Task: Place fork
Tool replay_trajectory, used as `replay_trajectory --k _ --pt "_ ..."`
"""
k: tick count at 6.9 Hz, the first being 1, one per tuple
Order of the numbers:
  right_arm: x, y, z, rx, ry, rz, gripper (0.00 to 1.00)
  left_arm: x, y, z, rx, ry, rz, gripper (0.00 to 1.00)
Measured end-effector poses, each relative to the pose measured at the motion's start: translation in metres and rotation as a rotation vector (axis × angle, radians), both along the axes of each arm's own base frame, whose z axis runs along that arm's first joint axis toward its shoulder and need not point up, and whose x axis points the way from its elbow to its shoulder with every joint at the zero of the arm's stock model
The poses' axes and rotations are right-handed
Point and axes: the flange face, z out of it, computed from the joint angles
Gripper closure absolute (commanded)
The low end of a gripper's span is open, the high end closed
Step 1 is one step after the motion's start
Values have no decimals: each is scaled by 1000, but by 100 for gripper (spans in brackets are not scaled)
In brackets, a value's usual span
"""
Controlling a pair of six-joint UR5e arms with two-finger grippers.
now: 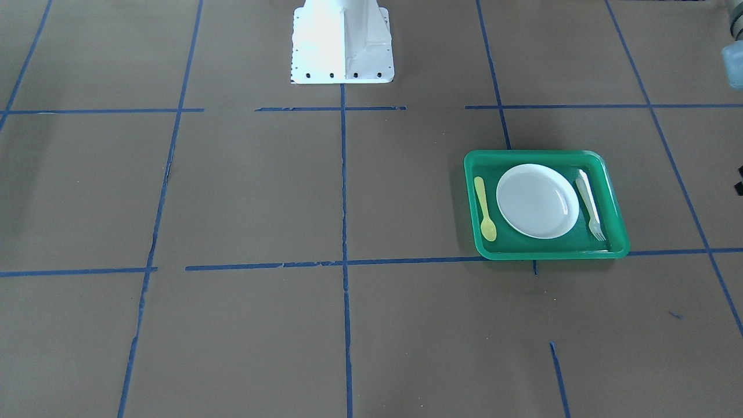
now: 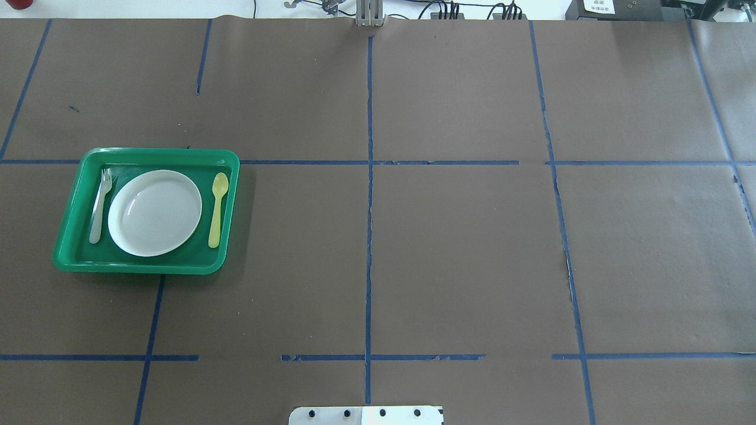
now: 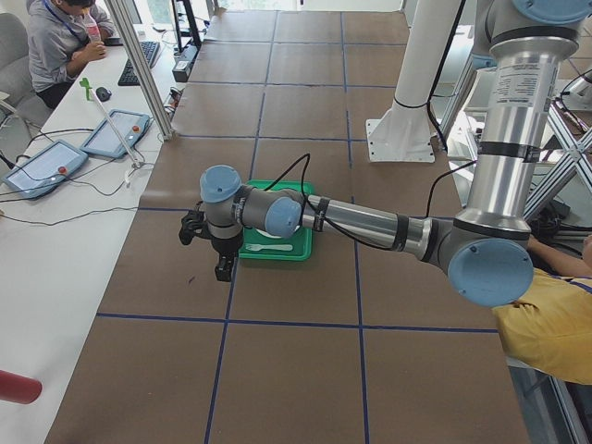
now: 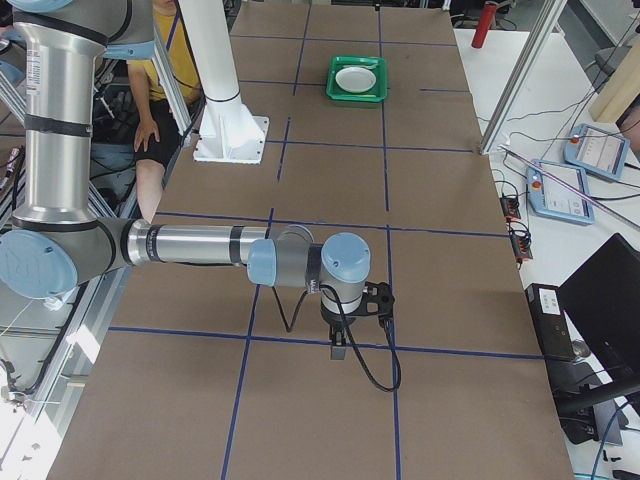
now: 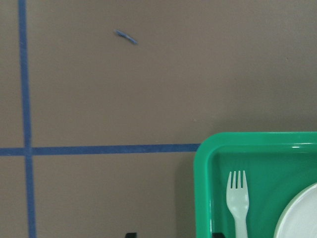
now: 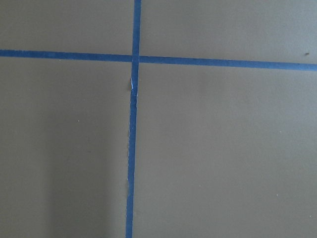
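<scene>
The pale fork [image 2: 100,205] lies along the left side of the green tray [image 2: 227,203], tines pointing away from the robot. It also shows in the front view [image 1: 590,206] and in the left wrist view [image 5: 238,203]. My left gripper [image 3: 219,268] hangs just past the tray's outer end. Two dark tips at the bottom edge of its wrist view stand wide apart with nothing between them, so the left gripper [image 5: 173,236] is open and empty. My right gripper [image 4: 340,345] hangs over bare table far from the tray. It is open.
A white plate [image 2: 155,212] sits in the middle of the tray and a yellow-green spoon [image 2: 217,208] lies along its right side. Blue tape lines [image 2: 369,206] cross the brown table. The robot's white base [image 1: 342,43] stands at the near edge. Operators sit off both long sides of the table.
</scene>
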Motion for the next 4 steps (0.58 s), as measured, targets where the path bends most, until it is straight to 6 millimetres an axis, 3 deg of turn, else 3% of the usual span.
replay_trajectory --k 1,2,3,4 --pt "0 0 0 1 0 0 0 -57 12 16 9 -19 13 0" --pt "0 0 0 1 0 -1 0 -97 26 34 1 -25 26 0" --pt "0 0 0 1 0 -1 0 -113 41 50 -19 -16 31 0" --pt "0 0 0 0 0 0 0 -116 55 60 -36 1 31 0"
